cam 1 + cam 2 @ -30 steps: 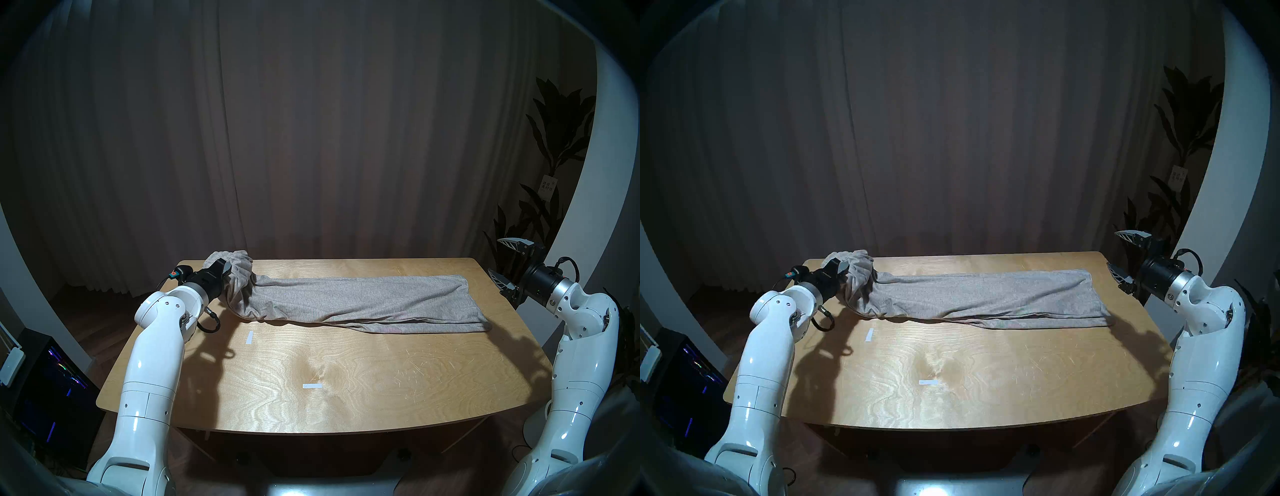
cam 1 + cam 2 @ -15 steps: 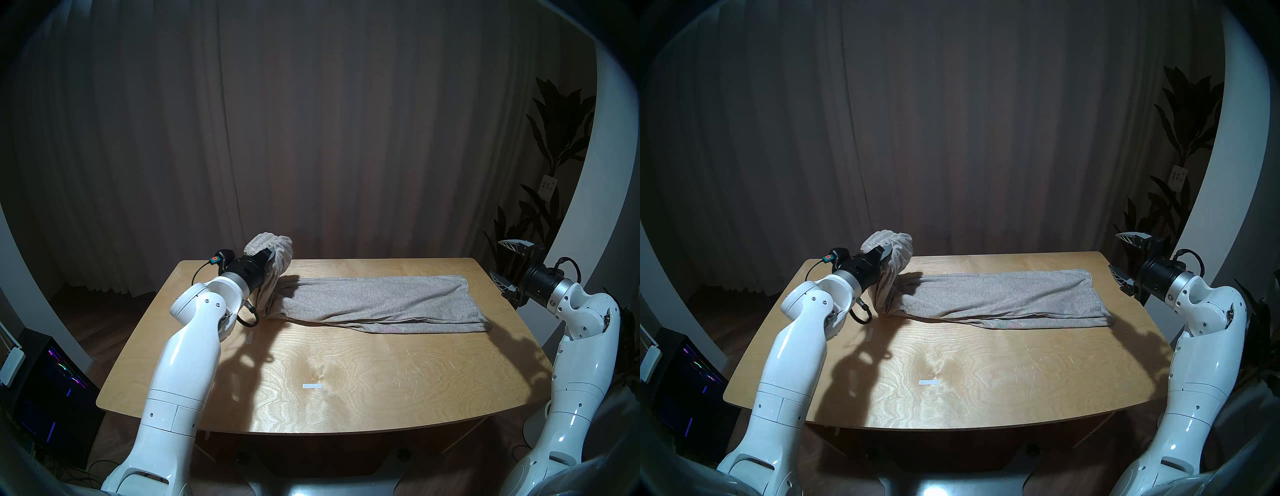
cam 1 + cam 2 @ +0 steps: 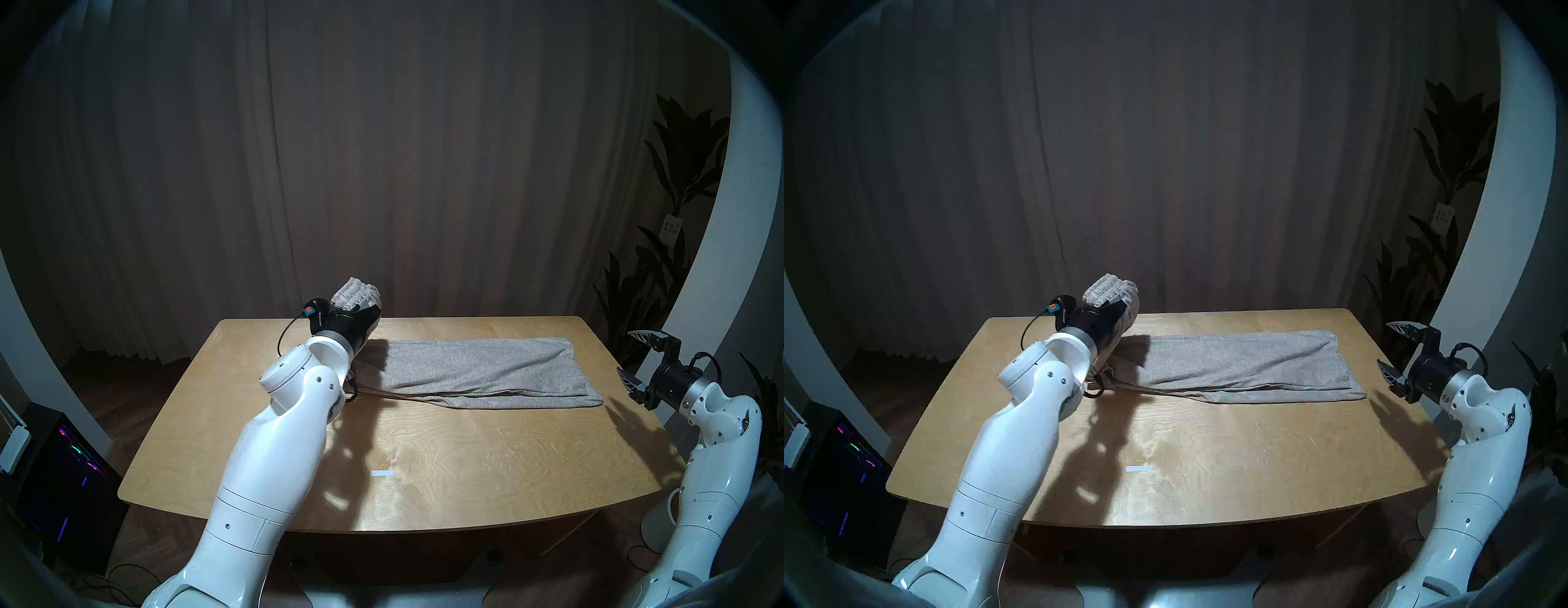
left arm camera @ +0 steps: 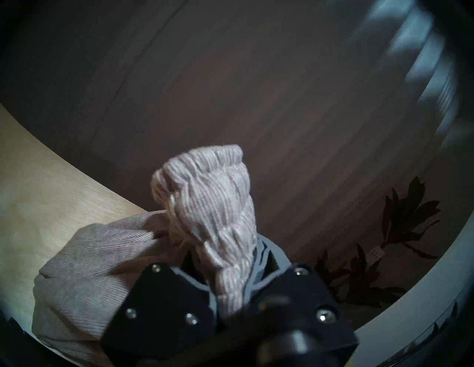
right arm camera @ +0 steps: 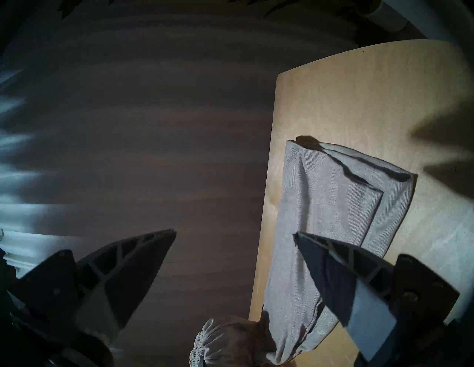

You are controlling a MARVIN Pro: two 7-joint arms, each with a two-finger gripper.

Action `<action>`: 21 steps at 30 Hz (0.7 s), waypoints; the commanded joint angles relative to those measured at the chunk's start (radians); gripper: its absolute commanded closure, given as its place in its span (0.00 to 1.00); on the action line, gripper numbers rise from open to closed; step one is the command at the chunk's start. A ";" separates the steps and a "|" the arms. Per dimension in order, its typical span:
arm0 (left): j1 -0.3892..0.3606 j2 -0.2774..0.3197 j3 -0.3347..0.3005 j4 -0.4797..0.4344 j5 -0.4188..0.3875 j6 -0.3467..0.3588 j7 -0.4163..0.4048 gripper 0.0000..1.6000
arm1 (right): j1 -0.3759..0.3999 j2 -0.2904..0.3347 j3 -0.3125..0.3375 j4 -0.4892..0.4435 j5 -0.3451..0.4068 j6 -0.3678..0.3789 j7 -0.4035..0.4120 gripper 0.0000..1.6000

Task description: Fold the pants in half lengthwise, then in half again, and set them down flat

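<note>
Head view, left pincer [image 3: 364,306]: clamped on the gathered elastic waistband of the light heather-grey knit sweatpants [image 3: 479,371], with the bunched waist raised off the pale plywood counter [image 3: 445,467]. The high grip probably keeps the waist clear of the legs, so it can be carried over them for the second fold.

Head view, pants: the two legs lie stacked, one on the other, stretching away to the right of the left pincer toward the cuffs. The lengthwise fold looks done; the half-again fold is under way.

Head view, right pincer [image 3: 636,356]: wide open, gripping nothing, hanging just past the counter's right edge beyond the cuffs, likely parked out of the fold's path.

Second head view: the same layout; a black cable loops below the left pincer [image 3: 1119,306], near the fold line.

Left wrist view: ribbed waistband [image 4: 210,205] stands straight up out of the closed pincer, looser leg fabric sags to its left onto the counter.

Right wrist view: the right pincer [image 5: 234,234] gapes; one finger [image 5: 341,276] overlaps the flat legs in view, the other shows against the curtain [image 5: 154,153]. Neither touches the cloth.
</note>
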 commanded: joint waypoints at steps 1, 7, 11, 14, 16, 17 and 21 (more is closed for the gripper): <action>-0.065 -0.057 0.088 -0.002 0.095 -0.043 0.056 1.00 | 0.062 0.012 0.002 -0.007 -0.017 -0.003 0.058 0.00; -0.108 -0.101 0.163 0.050 0.151 -0.059 0.097 1.00 | 0.091 0.008 0.005 0.010 -0.045 -0.013 0.083 0.00; -0.139 -0.130 0.191 0.099 0.170 -0.073 0.114 1.00 | 0.093 -0.001 0.008 0.020 -0.070 -0.013 0.103 0.00; -0.160 -0.140 0.208 0.134 0.184 -0.084 0.117 1.00 | 0.089 -0.006 0.013 0.022 -0.084 -0.015 0.118 0.00; -0.173 -0.148 0.219 0.162 0.195 -0.096 0.121 1.00 | 0.088 -0.007 0.020 0.024 -0.094 -0.015 0.130 0.00; -0.178 -0.153 0.223 0.173 0.196 -0.099 0.122 1.00 | 0.086 -0.005 0.023 0.025 -0.097 -0.015 0.133 0.00; -0.198 -0.171 0.244 0.201 0.204 -0.109 0.117 1.00 | 0.081 -0.001 0.038 0.026 -0.109 -0.016 0.140 0.00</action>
